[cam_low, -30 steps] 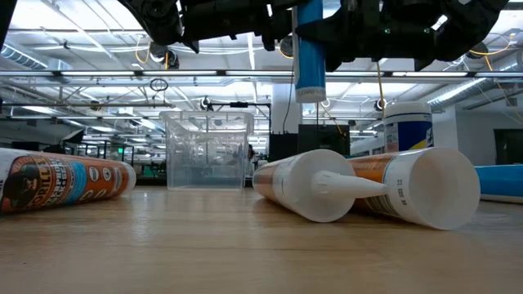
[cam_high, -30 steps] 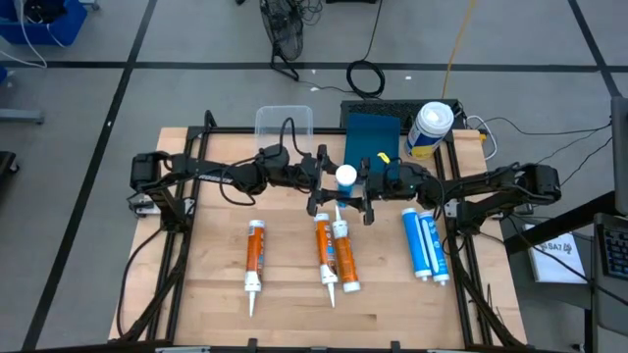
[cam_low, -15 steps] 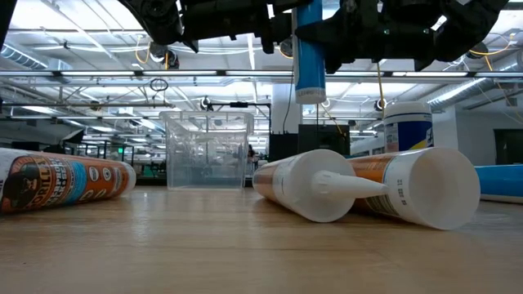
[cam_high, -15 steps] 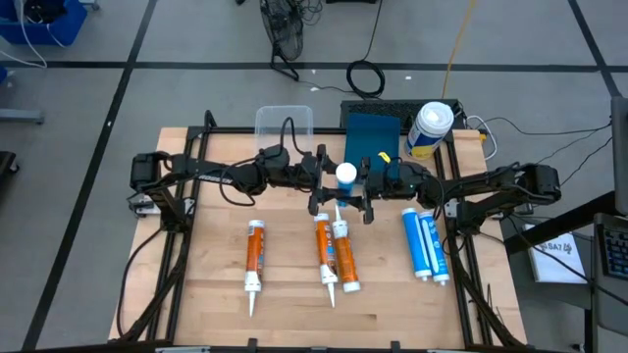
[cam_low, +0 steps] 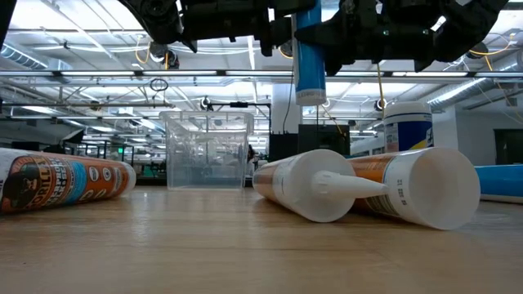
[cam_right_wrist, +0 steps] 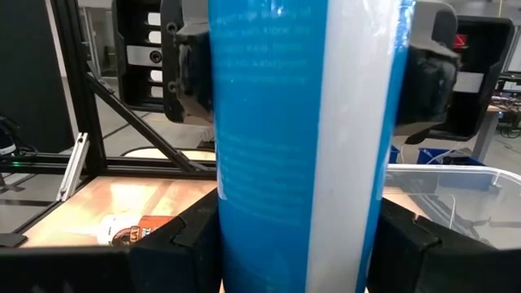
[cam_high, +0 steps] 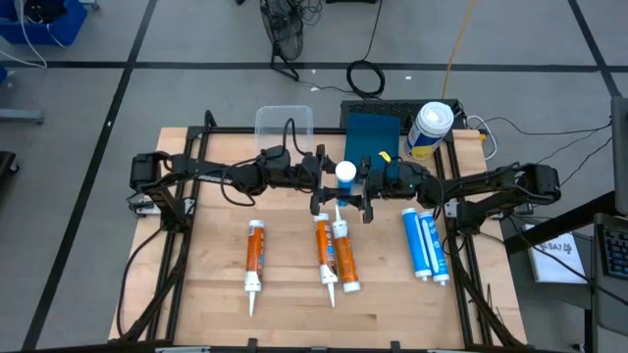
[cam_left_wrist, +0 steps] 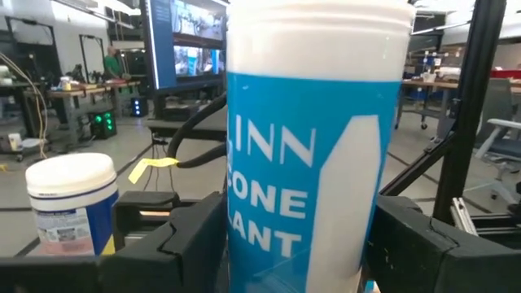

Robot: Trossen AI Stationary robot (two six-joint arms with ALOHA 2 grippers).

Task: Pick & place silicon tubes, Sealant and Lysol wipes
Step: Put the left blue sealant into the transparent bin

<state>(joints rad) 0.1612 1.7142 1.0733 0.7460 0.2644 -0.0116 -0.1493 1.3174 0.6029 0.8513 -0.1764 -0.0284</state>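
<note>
A: Since both arms meet over the middle of the wooden table (cam_high: pixel 294 294), what lies nearest the front edge?

B: Three orange-and-white sealant cartridges (cam_high: pixel 254 260), one left of centre, two touching side by side (cam_high: pixel 335 255) in the middle, nozzles toward the front except on the right one of the pair. Toward the right edge lie two blue-and-white silicone tubes (cam_high: pixel 424 245), also side by side.

A: And above them?

B: A blue-and-white silicone cartridge (cam_low: pixel 310 51) hangs upright, clear of the table. The left gripper (cam_high: pixel 322 182) and right gripper (cam_high: pixel 368 183) face each other across it, and each is pinched on its body; both wrist views show dark fingers (cam_right_wrist: pixel 171 244) flanking the blue label. My guess is a handover, so that one arm can carry it where the other reaches poorly.

A: Where would it go?

B: Probably the clear plastic bin (cam_high: pixel 284 122) at the back edge, left of centre. Beside it stands a dark blue box (cam_high: pixel 373 132).

A: And the Lysol wipes?

B: The fat canister with white domed lid and yellow-and-blue label (cam_high: pixel 430 129) stands upright near the back right corner, untouched.
</note>
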